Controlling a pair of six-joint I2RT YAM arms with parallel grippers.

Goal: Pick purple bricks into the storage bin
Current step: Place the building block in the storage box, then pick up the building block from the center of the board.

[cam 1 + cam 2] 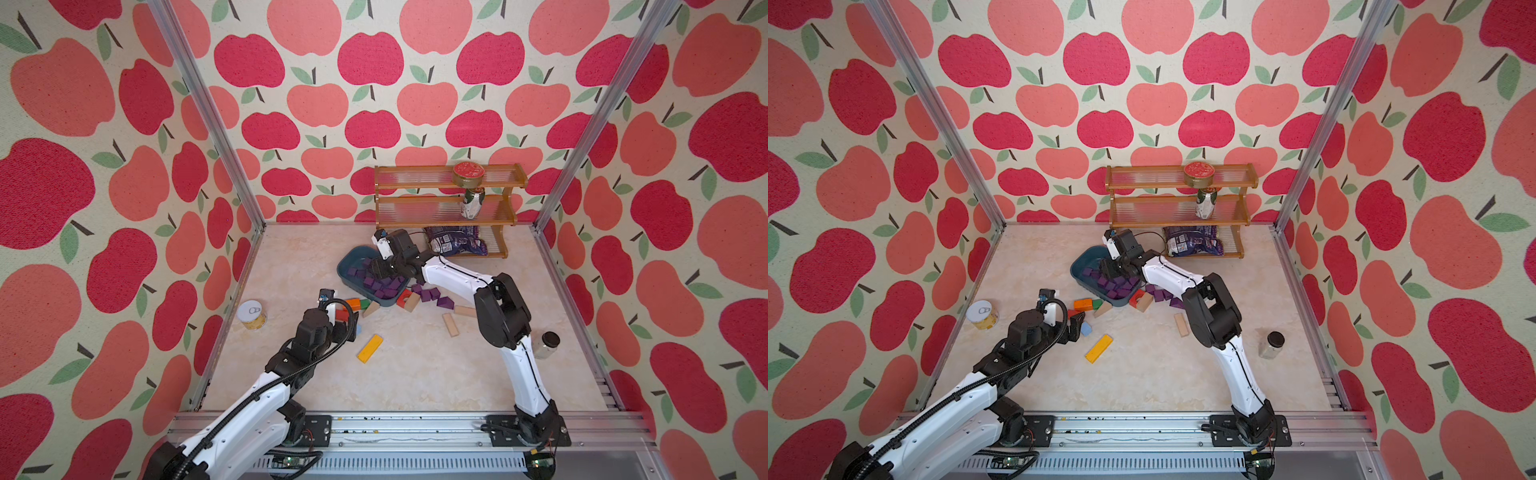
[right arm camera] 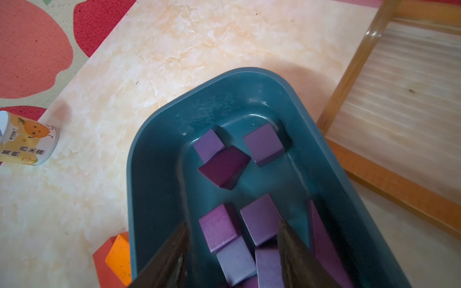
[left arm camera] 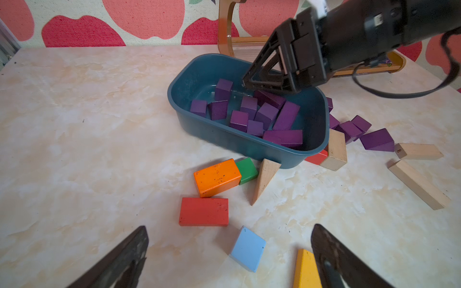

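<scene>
The right hand [image 2: 234,225] hung low over the storage bin [image 3: 249,147], its jaws partly apart and gripping nothing. A dozen or so purple bricks [image 3: 267,114] lay loose on the bin's floor beneath it. To an onlooker it seemed the drop-off step of a run. A handful of stray bricks [image 3: 376,142] lay on the worktop [image 3: 99,124] just outside the bin, on the right arm's side, among plain wooden blocks [image 3: 335,149]. The left hand [image 3: 229,227] hovered wide and empty above a light-blue block [image 3: 248,249]. The next move would likely call for lifting clear of the rim and reaching for the nearest stray.
</scene>
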